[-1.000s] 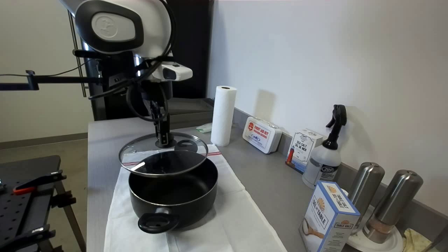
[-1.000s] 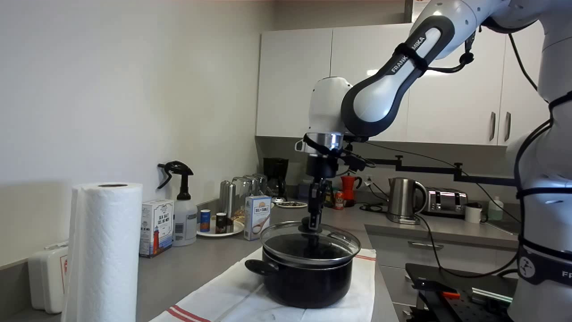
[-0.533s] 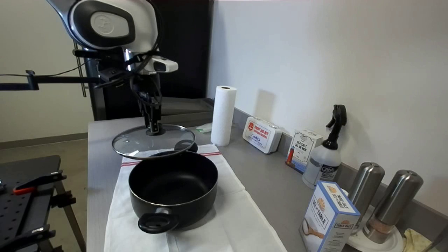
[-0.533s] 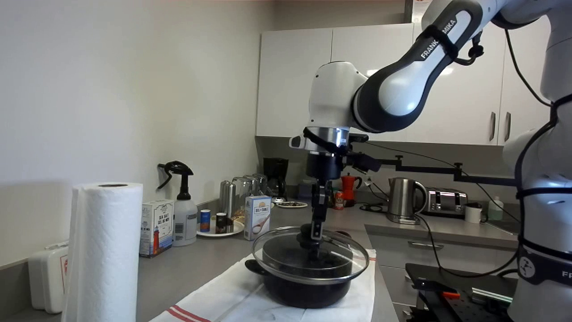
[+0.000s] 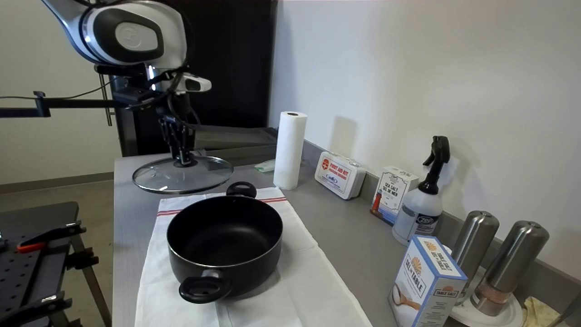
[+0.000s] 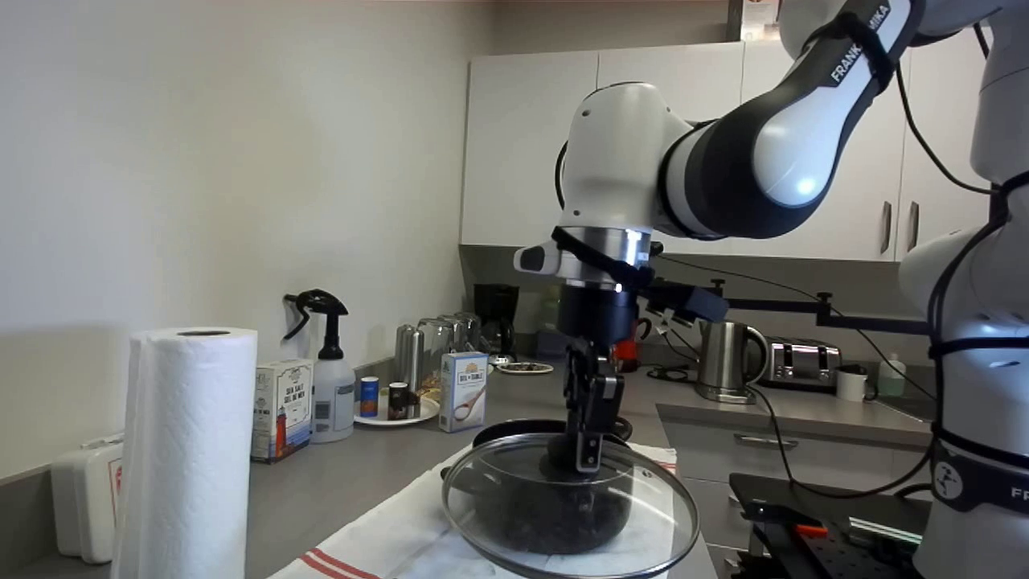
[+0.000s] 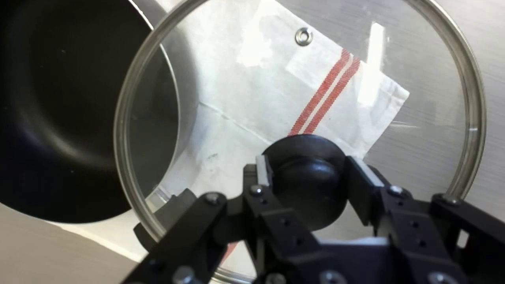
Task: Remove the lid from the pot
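Observation:
The glass lid (image 5: 199, 177) with a metal rim and black knob is off the pot, in the air past the pot's far handle in an exterior view. My gripper (image 5: 184, 159) is shut on its knob, as the wrist view shows with a finger (image 7: 309, 171) on each side. The lid fills much of the wrist view (image 7: 426, 126). The black pot (image 5: 247, 272) stands uncovered and empty on a white cloth. It also shows at the left of the wrist view (image 7: 71, 86). In an exterior view the pot (image 6: 514, 430) is partly behind the lid (image 6: 643, 523).
The white cloth (image 5: 308, 281) with red stripes lies under the pot. A paper towel roll (image 5: 290, 150), first aid kit (image 5: 339, 175), spray bottle (image 5: 417, 209), salt boxes (image 5: 426, 281) and steel mills (image 5: 510, 263) stand along the wall. A side table (image 5: 32, 254) stands beside the counter.
The lid has moved with my gripper from over the pot to beyond its far handle, toward the paper towel end of the counter. The pot has stayed in place and its opening is now uncovered.

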